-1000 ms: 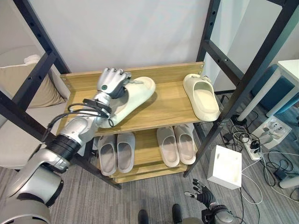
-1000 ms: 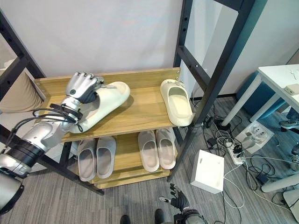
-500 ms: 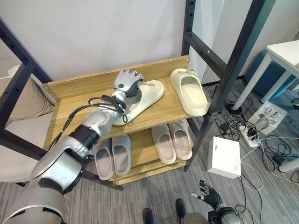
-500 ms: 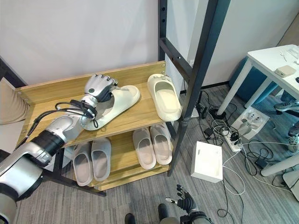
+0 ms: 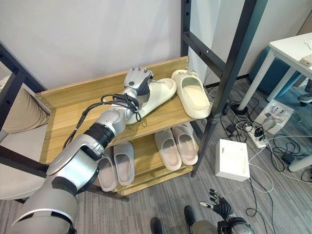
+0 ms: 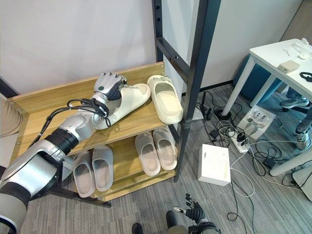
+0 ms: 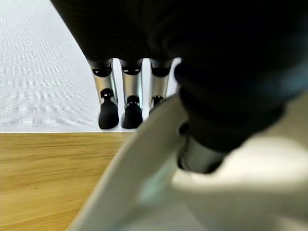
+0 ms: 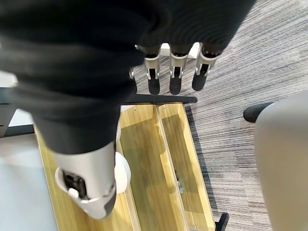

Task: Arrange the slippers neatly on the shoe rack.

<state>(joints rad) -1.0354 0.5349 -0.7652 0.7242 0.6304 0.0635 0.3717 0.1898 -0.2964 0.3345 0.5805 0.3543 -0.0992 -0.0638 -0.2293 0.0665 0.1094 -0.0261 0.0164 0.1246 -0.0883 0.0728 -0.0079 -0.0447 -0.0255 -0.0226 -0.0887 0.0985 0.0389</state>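
Wooden shoe rack (image 5: pixel 68 114), left hand (image 5: pixel 137 79) gripping cream slipper (image 5: pixel 155 96); right hand (image 5: pixel 218 206) relaxed open

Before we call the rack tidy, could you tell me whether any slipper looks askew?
Yes: the cream slipper under the left hand lies diagonally on the top shelf, while its mate and the lower pairs sit straight.

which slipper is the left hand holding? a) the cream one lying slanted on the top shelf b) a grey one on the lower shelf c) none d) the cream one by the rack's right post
a: the left hand is curled over the slanted cream slipper on the top shelf, beside the other cream slipper.
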